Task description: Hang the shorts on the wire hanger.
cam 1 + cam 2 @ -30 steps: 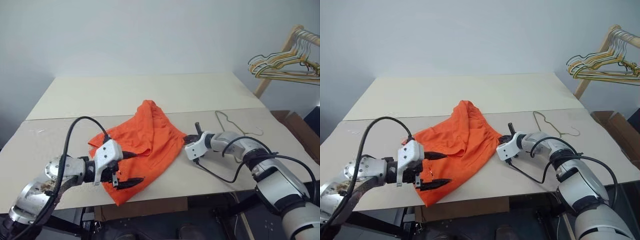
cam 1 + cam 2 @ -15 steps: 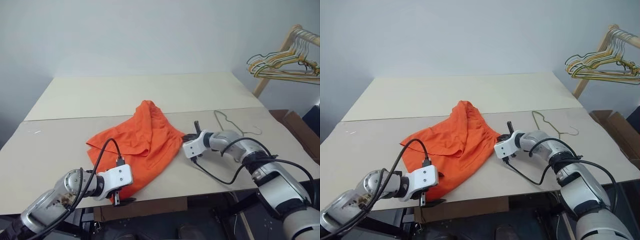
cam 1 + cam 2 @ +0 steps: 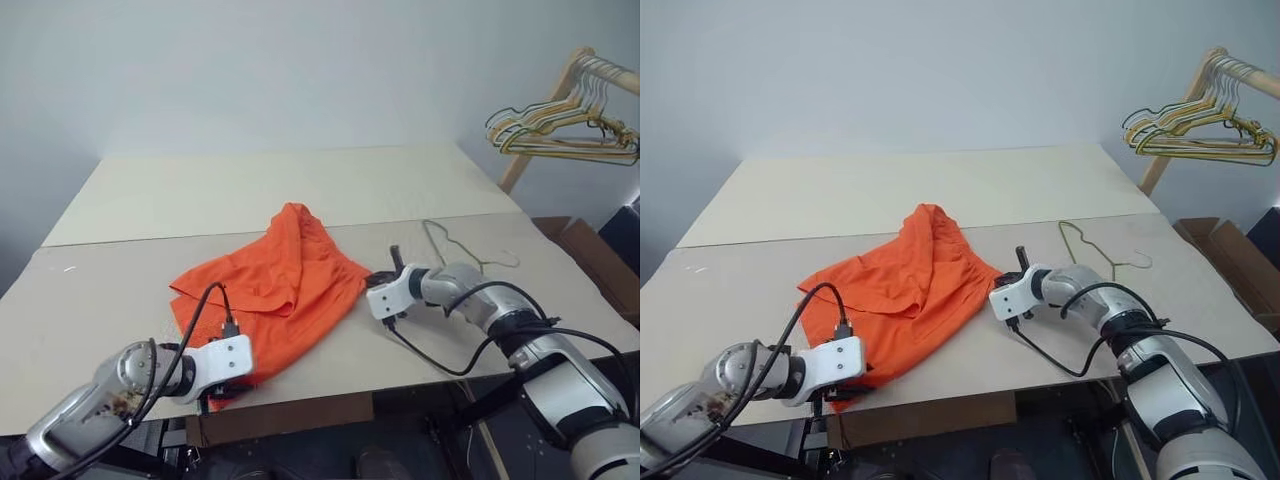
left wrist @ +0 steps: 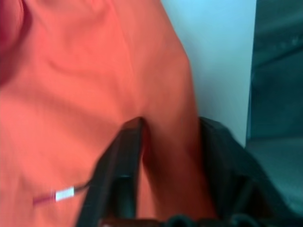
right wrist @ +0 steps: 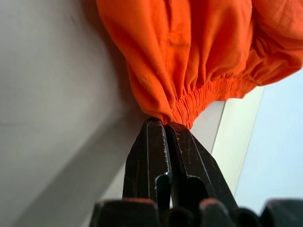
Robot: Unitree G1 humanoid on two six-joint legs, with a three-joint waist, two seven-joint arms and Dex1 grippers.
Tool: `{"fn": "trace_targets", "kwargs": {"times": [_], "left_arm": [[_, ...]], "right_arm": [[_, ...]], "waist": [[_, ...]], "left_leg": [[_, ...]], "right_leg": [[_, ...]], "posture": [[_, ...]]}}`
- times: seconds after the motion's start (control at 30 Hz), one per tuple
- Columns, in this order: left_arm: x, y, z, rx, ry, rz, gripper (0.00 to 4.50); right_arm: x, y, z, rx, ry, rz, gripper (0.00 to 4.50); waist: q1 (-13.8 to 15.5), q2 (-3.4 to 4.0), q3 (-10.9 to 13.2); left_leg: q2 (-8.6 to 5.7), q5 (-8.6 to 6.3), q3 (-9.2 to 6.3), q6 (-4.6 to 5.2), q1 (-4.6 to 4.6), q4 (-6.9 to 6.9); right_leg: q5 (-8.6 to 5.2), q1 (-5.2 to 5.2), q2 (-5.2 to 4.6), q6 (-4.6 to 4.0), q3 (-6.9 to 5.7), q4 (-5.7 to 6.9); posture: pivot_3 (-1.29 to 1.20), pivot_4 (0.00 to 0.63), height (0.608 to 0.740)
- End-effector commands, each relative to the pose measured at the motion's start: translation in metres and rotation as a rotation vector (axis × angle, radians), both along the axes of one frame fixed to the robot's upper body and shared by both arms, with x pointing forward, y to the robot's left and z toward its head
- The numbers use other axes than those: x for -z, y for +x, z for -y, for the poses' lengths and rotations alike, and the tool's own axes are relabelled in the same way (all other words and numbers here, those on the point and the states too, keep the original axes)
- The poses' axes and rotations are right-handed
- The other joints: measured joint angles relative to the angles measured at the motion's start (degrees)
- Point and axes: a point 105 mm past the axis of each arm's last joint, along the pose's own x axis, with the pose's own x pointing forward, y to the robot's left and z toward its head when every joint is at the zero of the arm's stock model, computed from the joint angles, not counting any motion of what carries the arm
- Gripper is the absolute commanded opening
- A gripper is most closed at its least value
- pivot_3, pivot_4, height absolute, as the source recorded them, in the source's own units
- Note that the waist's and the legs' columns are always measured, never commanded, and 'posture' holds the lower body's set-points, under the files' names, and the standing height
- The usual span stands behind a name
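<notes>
The shorts [image 3: 275,295] lie crumpled on the pale table [image 3: 300,190], spread from a raised fold near the middle down toward the near edge. The right gripper [image 5: 165,130] has its two black fingers pressed tight together on the gathered elastic waistband at the right-hand corner of the shorts, low over the table. The left gripper [image 4: 165,142] sits at the near left corner of the shorts by the table's front edge; its fingers [image 4: 120,161] stand a little apart with a fold of orange fabric running up between them, closing on that corner but not yet holding it. A small white tag with a dark thread [image 4: 64,194] shows on the cloth beside that gripper. The wire hanger [image 3: 455,245] lies flat on the table to the right, just beyond the right arm, apart from the shorts. A bunch of yellowish hangers [image 3: 555,130] hangs from a wooden rack [image 3: 545,110] at the far right
</notes>
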Motion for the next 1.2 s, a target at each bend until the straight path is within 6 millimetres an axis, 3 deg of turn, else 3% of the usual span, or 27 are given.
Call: {"fn": "trace_targets", "kwargs": {"times": [0.03, 0.13, 0.3, 0.4, 0.63, 0.77, 0.87, 0.93, 1.07, 1.1, 1.2], "left_arm": [[0.007, 0.009, -0.028, -0.078, 0.069, -0.013, 0.75], [0.003, 0.024, -0.037, -0.094, 0.083, 0.033, 0.04], [-0.01, 0.046, -0.048, -0.08, 0.1, 0.108, 0.04], [-0.021, 0.054, -0.053, 0.015, 0.097, 0.15, 0.04], [-0.051, 0.05, -0.082, 0.245, 0.157, 0.093, 0.04], [-0.064, 0.055, -0.083, 0.279, 0.135, 0.103, 0.04], [-0.08, 0.078, -0.069, 0.225, 0.027, 0.211, 0.04], [-0.1, 0.1, -0.051, 0.157, -0.123, 0.331, 0.04], [-0.184, 0.173, -0.034, -0.178, -0.412, 0.628, 0.04], [-0.198, 0.186, -0.034, -0.236, -0.424, 0.68, 0.04], [-0.268, 0.23, -0.043, -0.477, -0.456, 0.995, 0.04]], "right_arm": [[-0.022, 0.005, 0.002, 0.022, 0.062, 0.046, 0.0], [-0.023, 0.002, 0.005, 0.025, 0.065, 0.045, 0.0], [-0.027, -0.008, 0.012, 0.032, 0.081, 0.023, 0.0], [-0.033, -0.02, 0.016, 0.025, 0.098, -0.015, 0.0], [-0.055, -0.083, 0.024, -0.111, 0.108, -0.274, 0.0], [-0.071, -0.095, 0.021, -0.132, 0.156, -0.364, 0.0], [-0.089, -0.076, 0.015, -0.085, 0.265, -0.325, 0.0], [-0.107, -0.053, 0.013, -0.022, 0.364, -0.267, 0.0], [-0.176, 0.029, 0.014, 0.234, 0.679, 0.058, 0.0], [-0.188, 0.041, 0.014, 0.277, 0.727, 0.112, 0.0], [-0.243, 0.079, 0.017, 0.461, 0.958, 0.344, 0.0]], "waist": [[0.0, 0.04, 0.0], [0.2, 0.06, 0.0], [0.4, 0.07, 0.0], [0.5, 0.08, 0.0], [0.7, 0.1, 0.0], [0.6, 0.09, 0.0], [0.7, 0.08, 0.0], [0.7, 0.08, 0.0], [0.6, 0.0, 0.0], [0.5, -0.05, 0.1], [0.1, -0.06, 0.1]], "left_leg": [[0.0, -0.03, 0.01, 0.06, 0.04, -0.01], [-0.01, -0.09, 0.07, 0.19, 0.08, -0.01], [-0.01, -0.09, 0.13, 0.21, 0.02, 0.0], [-0.02, -0.09, 0.14, 0.2, -0.07, 0.01], [-0.02, -0.15, 0.13, 0.29, -0.31, 0.05], [-0.01, -0.18, 0.16, 0.35, -0.27, 0.11], [0.0, -0.18, 0.15, 0.36, -0.23, 0.15], [-0.01, -0.18, 0.14, 0.36, -0.24, 0.21], [-0.01, -0.06, -0.05, 0.16, -0.52, 0.75], [-0.01, 0.02, -0.07, 0.02, -0.64, 0.88], [-0.05, 0.07, -0.09, -0.07, -0.73, 0.85]], "right_leg": [[0.0, 0.03, 0.0, 0.0, 0.0, 0.01], [0.0, 0.07, 0.01, -0.01, -0.02, 0.05], [0.0, 0.03, 0.0, -0.01, -0.04, 0.03], [0.0, -0.02, -0.01, -0.01, -0.08, 0.0], [-0.01, -0.12, -0.03, 0.01, -0.22, -0.11], [-0.01, -0.09, -0.03, 0.01, -0.21, -0.06], [-0.01, -0.06, -0.02, 0.01, -0.22, 0.02], [-0.01, -0.07, -0.01, 0.02, -0.23, 0.06], [0.03, -0.11, 0.0, 0.08, -0.39, 0.23], [0.03, -0.18, -0.01, 0.08, -0.41, 0.33], [0.04, -0.23, -0.05, 0.1, -0.39, 0.53]], "posture": [[-0.08, 0.0, 0.74], [-0.08, 0.0, 0.74], [-0.08, 0.0, 0.74], [-0.09, 0.0, 0.74], [-0.09, 0.0, 0.74], [-0.1, 0.0, 0.74], [-0.1, 0.0, 0.74], [-0.1, 0.0, 0.74], [-0.09, 0.0, 0.74], [-0.09, 0.0, 0.74], [-0.09, 0.0, 0.74]]}}
